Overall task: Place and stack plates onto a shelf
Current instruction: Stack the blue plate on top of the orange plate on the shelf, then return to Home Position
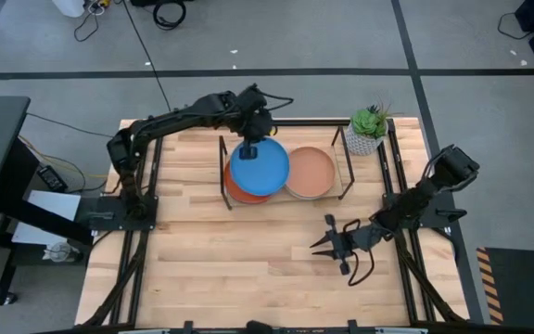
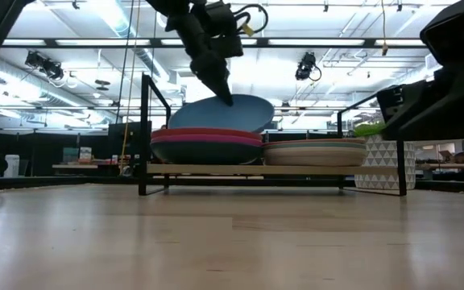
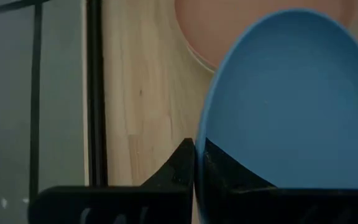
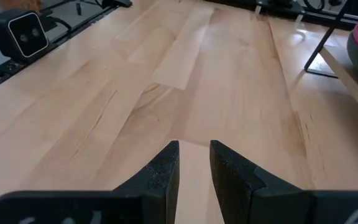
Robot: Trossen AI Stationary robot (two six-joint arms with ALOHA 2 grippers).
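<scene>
The blue plate (image 1: 260, 167) sits tilted on top of the left stack in the shelf (image 1: 346, 167). That stack shows orange (image 1: 233, 188) from above, and magenta and dark teal layers (image 2: 206, 143) from the side. A second stack topped by the peach plate (image 1: 310, 173) fills the shelf's right half (image 2: 312, 151). My left gripper (image 1: 248, 148) reaches in from the far left and is shut on the blue plate. My right gripper (image 1: 315, 246) hovers low over the bare table near the shelf's right front, its fingers (image 4: 194, 155) a narrow gap apart and holding nothing. My left gripper pinches the blue plate's far rim (image 3: 201, 144), with one finger (image 3: 229, 177) on the plate's inner face and the other (image 3: 178, 169) on its underside. It comes from above, slanting down (image 2: 224, 93). The plate is tilted, held rim raised, with its lower part resting on the left stack (image 2: 216, 130).
A potted plant in a white patterned pot (image 1: 367, 132) stands just beyond the shelf's right end. Black frame rails (image 1: 399, 176) run along the table's sides. Open wood (image 1: 239, 264) lies in front of the shelf. A small camera box (image 4: 20, 34) sits at the table's near edge.
</scene>
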